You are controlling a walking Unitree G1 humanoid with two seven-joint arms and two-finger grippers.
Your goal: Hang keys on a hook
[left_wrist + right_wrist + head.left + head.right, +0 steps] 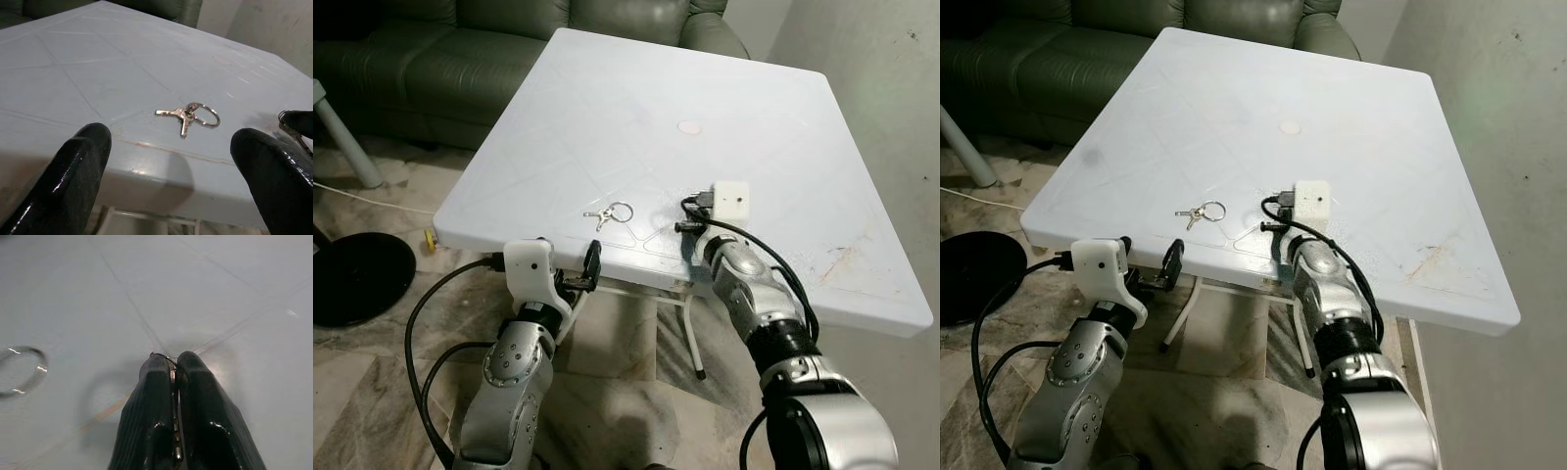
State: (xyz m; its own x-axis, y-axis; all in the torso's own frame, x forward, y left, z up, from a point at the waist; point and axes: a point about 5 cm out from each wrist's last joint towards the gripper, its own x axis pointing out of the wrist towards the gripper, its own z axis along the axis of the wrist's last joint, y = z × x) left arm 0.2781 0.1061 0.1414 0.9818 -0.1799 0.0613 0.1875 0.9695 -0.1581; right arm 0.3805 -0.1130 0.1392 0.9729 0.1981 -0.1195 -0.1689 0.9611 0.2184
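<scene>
Keys (609, 213) on a ring lie on the white table (607, 108) near its front edge. Left gripper (587, 269) wide open, empty, just below that edge. Right gripper (172, 369) over the tabletop beside the keys, fingers pressed together, holding a key on a ring.

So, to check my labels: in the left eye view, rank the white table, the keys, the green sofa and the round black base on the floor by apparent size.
1. white table
2. green sofa, partly cropped
3. round black base, partly cropped
4. keys
</scene>
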